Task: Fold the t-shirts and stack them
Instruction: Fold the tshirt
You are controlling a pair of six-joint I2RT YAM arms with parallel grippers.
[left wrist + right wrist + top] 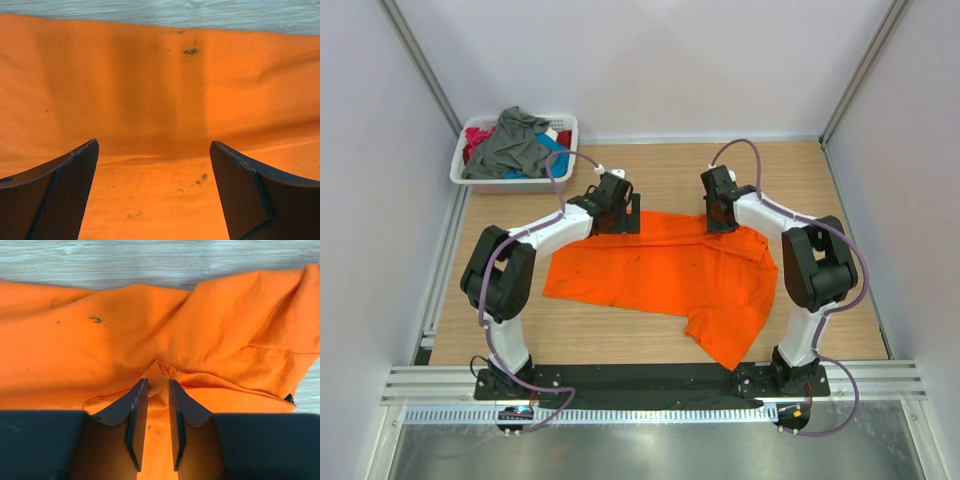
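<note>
Wood-grain table [660, 175], enclosed by pale panels on three sides.

Item 1: orange t-shirt [660, 275]. Laid partly folded across the middle of the table between both arms, with its far edge under the grippers. One sleeve [730, 335] is trailed toward the near edge. Small dark specks [190, 51] are noted on the cloth.

Item 2: right gripper [157, 382]. Jaws are drawn narrow, with a raised ridge of orange cloth pinched between them. Possibly only the upper layer is caught.

Item 3: left gripper [154, 145]. Jaws are spread wide over the cloth; nothing is taken.

Risks: with one side gripped only, the shirt would likely be dragged askew and a crooked fold made. So thin a pinch could be lost on lifting. If a single layer is held, the garment would be opened rather than folded. The trailing sleeve could be snagged near the right arm's base.

Surroundings: white laundry basket [572, 128] at the far left corner, well apart from the shirt. It holds a dark grey tee [510, 145], a teal-blue tee [556, 155] and a red-pink tee [475, 140]. No obstruction is seen on the shirt itself.
</note>
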